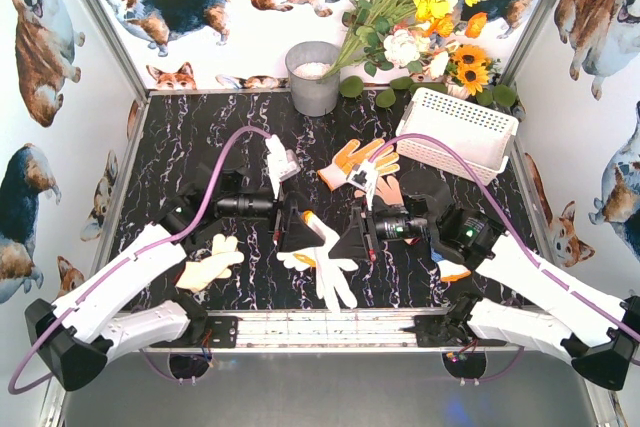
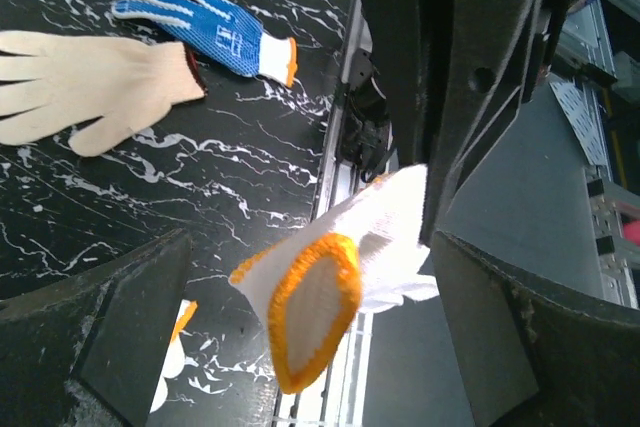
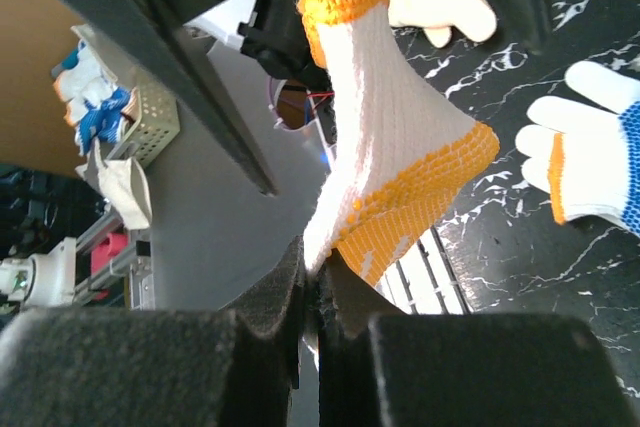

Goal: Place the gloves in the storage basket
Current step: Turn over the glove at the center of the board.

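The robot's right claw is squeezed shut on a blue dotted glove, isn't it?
Not quite. The right gripper is squeezed shut, but on the white glove with the orange cuff, not a blue one. The right wrist view shows this. The blue dotted glove lies loose beside it, with nothing gripping it.

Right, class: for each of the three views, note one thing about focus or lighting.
Top view: bright, even light, little glare on the table, everything sharp. Left wrist view: the orange-cuffed glove up close is soft; the blue glove beyond is crisper. Right wrist view: the right hand is dark and blurred, that glove clearer.
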`<act>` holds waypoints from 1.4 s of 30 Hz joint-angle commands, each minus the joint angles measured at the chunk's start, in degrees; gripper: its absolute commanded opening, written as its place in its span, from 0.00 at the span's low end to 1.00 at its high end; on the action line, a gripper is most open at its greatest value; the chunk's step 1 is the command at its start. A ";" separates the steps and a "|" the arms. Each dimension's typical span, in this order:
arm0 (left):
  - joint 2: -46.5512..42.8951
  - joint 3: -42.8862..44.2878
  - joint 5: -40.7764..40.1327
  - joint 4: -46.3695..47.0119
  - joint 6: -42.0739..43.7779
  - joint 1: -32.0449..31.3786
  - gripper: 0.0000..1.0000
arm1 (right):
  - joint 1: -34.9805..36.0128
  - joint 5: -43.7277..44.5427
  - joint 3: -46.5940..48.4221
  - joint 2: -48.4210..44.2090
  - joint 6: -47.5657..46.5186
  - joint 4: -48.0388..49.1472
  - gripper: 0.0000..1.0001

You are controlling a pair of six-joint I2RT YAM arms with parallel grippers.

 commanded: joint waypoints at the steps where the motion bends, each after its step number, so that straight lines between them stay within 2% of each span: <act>1: 0.99 -0.41 4.81 -0.15 2.15 -0.50 0.97 | -0.30 -6.07 1.62 -0.25 -1.54 4.56 0.00; 6: 0.25 -1.60 8.51 3.38 -0.22 -0.52 0.67 | -0.83 -3.11 2.61 0.45 -3.88 0.66 0.00; 11: -0.64 -3.12 7.12 1.85 0.19 -0.52 0.24 | -2.23 1.92 2.44 0.71 -4.22 -2.38 0.00; 16: -1.20 -4.11 1.10 0.45 0.85 -0.83 0.00 | -3.23 10.76 2.94 0.87 -4.91 -6.89 0.00; 20: -0.44 -5.51 -8.15 6.71 -1.78 -4.00 0.00 | -3.78 22.02 3.15 0.59 -4.08 -10.31 0.00; 21: 0.30 -5.22 -12.78 7.14 -1.60 -5.34 0.00 | -4.00 25.20 3.20 0.55 -3.67 -11.42 0.08; 24: 4.50 -2.33 -24.91 6.86 -0.81 -7.80 0.00 | -5.00 35.75 4.08 0.51 -1.37 -16.09 0.49; 25: 6.22 -0.97 -27.84 6.54 -0.64 -8.12 0.00 | -5.28 39.55 4.45 0.48 -0.12 -17.97 0.59; 27: 9.61 2.23 -33.20 5.67 -0.03 -8.57 0.00 | -5.89 45.17 4.98 0.21 2.06 -21.50 0.69; 33: 16.17 9.92 -48.10 3.31 7.21 -13.20 0.00 | -6.28 51.25 4.09 -3.59 6.40 -26.34 0.75; 37: 19.82 9.18 -48.91 0.90 9.00 -19.39 0.00 | -6.36 52.10 1.34 -7.48 10.12 -27.01 0.78; 42: 24.09 3.87 -46.39 0.65 3.03 -24.47 0.00 | -6.41 52.75 -2.71 -9.45 15.67 -27.08 0.78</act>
